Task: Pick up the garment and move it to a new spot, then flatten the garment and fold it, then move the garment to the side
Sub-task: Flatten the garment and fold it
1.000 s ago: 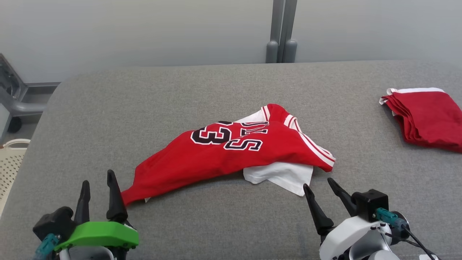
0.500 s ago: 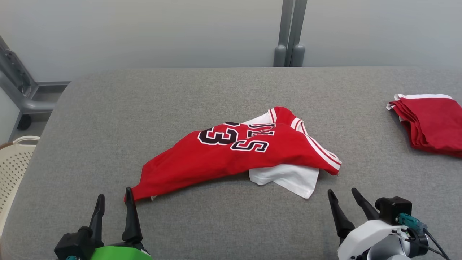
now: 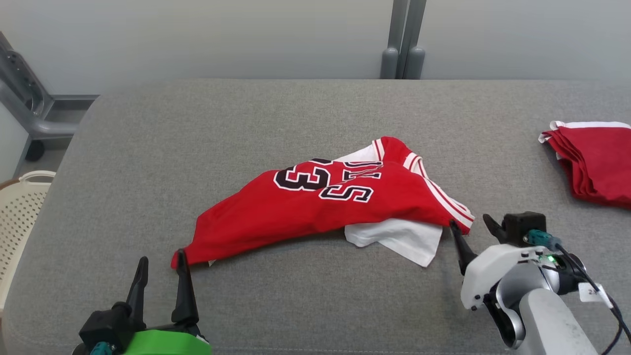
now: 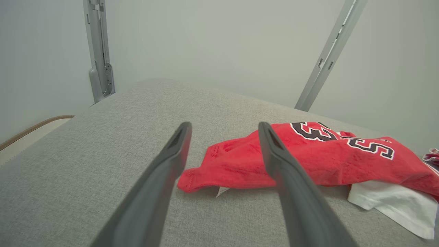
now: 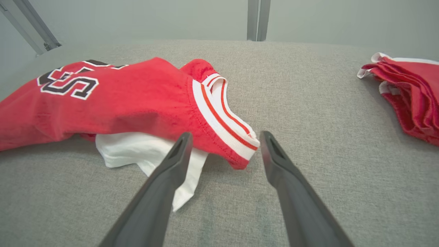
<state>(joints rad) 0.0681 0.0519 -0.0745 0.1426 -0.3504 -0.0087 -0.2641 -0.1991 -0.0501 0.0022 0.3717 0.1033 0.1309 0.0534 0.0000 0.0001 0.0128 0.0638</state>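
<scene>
Right gripper (image 3: 468,220): has advanced since a second ago from well short of the garment to its striped corner. Head camera also shifted; the garment keeps the same heap shape on the surface.

Item 1. Red basketball jersey (image 3: 320,207): crumpled, lying mid-surface, black-and-white "33" and lettering uppermost, red-and-white striped trim along its right edge. White cloth layer (image 3: 399,239) sticks out from under the front edge.

Item 2. Right gripper: fingers spread apart, nothing held. In the right wrist view the striped corner lies between the two fingers; contact cannot be told.

Item 3. Left gripper (image 3: 162,256): fingers spread apart, nothing held, still at the jersey's lower left corner. Its inner fingertip stands just beside that red corner.

Item 4. Grey fabric-covered table (image 3: 296,113): bears everything.

Item 5. Folded red garments with white trim (image 3: 591,158): stacked at the right edge, well apart from the jersey.

Item 6. Cream perforated basket (image 3: 19,212): beside the table's left edge.
</scene>
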